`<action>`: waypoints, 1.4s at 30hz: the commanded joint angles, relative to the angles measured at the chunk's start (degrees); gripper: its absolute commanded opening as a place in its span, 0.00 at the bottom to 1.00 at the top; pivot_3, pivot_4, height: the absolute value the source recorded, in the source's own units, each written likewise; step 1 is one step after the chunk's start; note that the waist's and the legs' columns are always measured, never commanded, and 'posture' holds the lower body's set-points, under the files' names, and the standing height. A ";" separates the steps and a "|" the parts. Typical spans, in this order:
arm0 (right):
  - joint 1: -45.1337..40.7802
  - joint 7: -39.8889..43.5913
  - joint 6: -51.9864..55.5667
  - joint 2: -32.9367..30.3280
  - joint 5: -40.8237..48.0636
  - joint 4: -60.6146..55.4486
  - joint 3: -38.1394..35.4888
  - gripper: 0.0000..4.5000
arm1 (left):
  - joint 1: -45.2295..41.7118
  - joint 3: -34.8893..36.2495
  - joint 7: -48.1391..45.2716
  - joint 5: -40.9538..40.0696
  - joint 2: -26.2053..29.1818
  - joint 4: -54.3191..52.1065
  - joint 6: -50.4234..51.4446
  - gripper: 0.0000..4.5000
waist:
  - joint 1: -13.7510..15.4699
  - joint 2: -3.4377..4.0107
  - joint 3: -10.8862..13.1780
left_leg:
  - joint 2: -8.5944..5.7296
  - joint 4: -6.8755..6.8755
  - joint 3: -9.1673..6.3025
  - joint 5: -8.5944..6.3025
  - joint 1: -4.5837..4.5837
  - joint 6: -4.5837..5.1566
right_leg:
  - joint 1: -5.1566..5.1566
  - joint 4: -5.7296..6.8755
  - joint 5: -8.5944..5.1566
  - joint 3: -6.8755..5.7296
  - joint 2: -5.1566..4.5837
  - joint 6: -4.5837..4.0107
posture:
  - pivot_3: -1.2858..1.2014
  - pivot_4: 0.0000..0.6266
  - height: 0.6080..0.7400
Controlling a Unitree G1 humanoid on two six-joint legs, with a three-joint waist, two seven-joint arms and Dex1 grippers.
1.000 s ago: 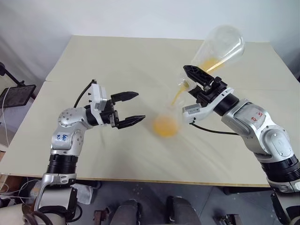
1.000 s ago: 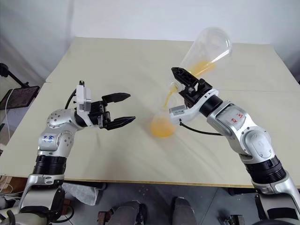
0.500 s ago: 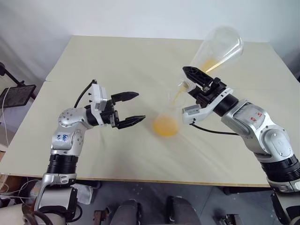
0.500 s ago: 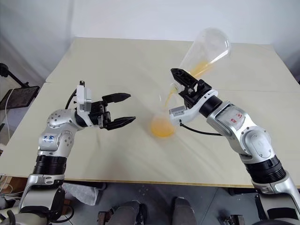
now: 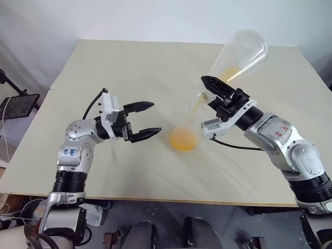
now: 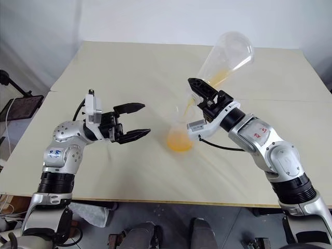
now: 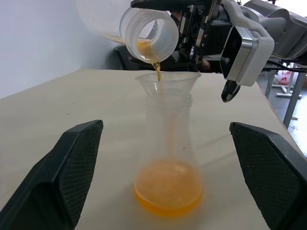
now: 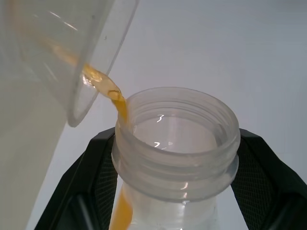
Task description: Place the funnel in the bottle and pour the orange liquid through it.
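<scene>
The small clear bottle (image 5: 185, 127) stands upright on the table (image 5: 129, 67) with the clear funnel (image 7: 168, 81) seated in its neck. Orange liquid (image 7: 168, 189) pools in its base. My right gripper (image 5: 210, 93) is shut on the neck of a large clear conical flask (image 5: 241, 52), tipped mouth-down above the funnel. A thin orange stream runs from the flask's mouth (image 7: 148, 31) into the funnel, and a little orange is left inside the flask. My left gripper (image 5: 155, 118) hangs open to the left of the bottle, its fingers (image 7: 76, 167) apart from the glass.
The beige table has a seam running across its middle and its front edge lies close below both arms. A black stand (image 5: 18, 106) sits off the table's left edge.
The orange stream has thinned and less liquid lies in the tipped flask. The pool in the bottle is slightly deeper. Both arms have kept still.
</scene>
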 commanded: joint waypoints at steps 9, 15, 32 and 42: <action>-0.37 -1.74 -0.17 0.03 -0.54 -1.34 -1.29 0.63 | -1.20 0.69 0.31 -0.23 -0.14 -0.30 -1.07 1.00 | 0.00 0.00 0.00 | 0.00 0.00 0.00 0.00 0.00 0.00 | 0.00 0.00 0.00 0.00 0.00 0.00 | 0.52 0.24 1.00; -0.27 -2.01 -0.24 -0.10 -1.05 -1.41 -1.25 0.63 | -1.32 0.68 0.35 -0.36 -0.27 -0.16 -1.06 1.00 | 0.01 0.00 0.00 | 0.00 0.00 0.00 0.00 0.00 0.00 | 0.00 0.00 0.00 0.00 0.00 0.00 | 0.52 0.24 1.00; 0.23 -2.06 -0.01 0.08 -0.45 -1.86 -1.87 0.63 | -1.79 0.50 0.03 -0.19 -0.54 0.31 -1.36 1.00 | 0.00 0.00 0.00 | 0.00 0.00 0.00 0.00 0.00 0.00 | 0.00 0.00 0.00 0.00 0.00 0.00 | 0.52 0.24 1.00; 0.14 -1.62 0.76 0.93 0.80 -2.19 -2.27 0.63 | -2.12 0.46 -0.13 -0.16 -0.45 0.84 -1.68 1.00 | -0.01 0.00 0.00 | 0.00 0.00 0.00 0.00 0.00 0.00 | 0.00 0.00 0.00 0.00 0.00 0.00 | 0.52 0.24 1.00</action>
